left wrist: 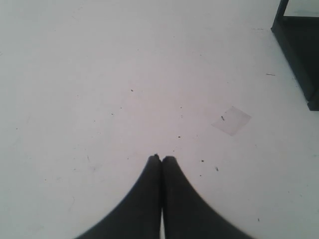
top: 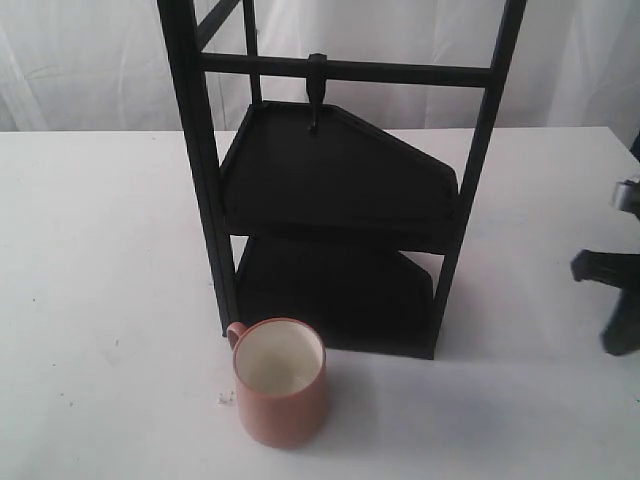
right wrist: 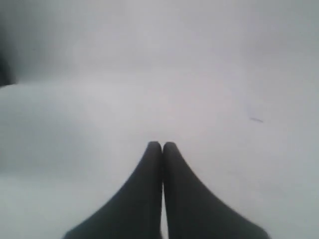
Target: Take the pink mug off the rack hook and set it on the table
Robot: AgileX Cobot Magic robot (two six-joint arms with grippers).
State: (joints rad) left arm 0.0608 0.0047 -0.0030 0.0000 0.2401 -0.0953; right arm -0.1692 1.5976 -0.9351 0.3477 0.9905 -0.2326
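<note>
The pink mug point(top: 281, 382) stands upright on the white table point(top: 100, 260), just in front of the rack's point(top: 340, 190) left front post, handle toward the rack. The small rack hook point(top: 317, 92) hangs bare from the top crossbar. My left gripper point(left wrist: 161, 158) is shut with nothing in it, pointing at bare table; it is out of the exterior view. My right gripper point(right wrist: 162, 144) is also shut and empty above bare table. Only part of the right arm point(top: 620, 290) shows at the right edge of the exterior view, far from the mug.
The rack has two black angular shelves, the upper shelf point(top: 340, 180) above the lower shelf point(top: 335, 295). A corner of the rack's base point(left wrist: 299, 55) shows in the left wrist view. A small clear scrap point(left wrist: 231, 120) lies on the table. White curtains point(top: 80, 60) hang behind.
</note>
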